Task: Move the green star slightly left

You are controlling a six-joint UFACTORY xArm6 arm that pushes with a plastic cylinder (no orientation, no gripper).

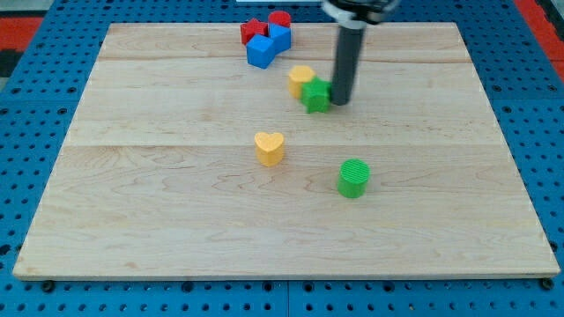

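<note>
The green star (315, 94) sits toward the far side of the wooden board (176, 220), touching a yellow block (300, 79) on its far-left, and my tip (340, 101) is a bare rod with nothing to open or close, pressed against the star's right side. To do this well, I judge a short, slow nudge straight left is best. Pushing far would shove the yellow block along or twist the star toward the yellow heart (270, 147).

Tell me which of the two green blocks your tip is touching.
The green star, near the view's top, against a yellow block. My tip sits at its right side. The green cylinder stands alone lower down.
</note>
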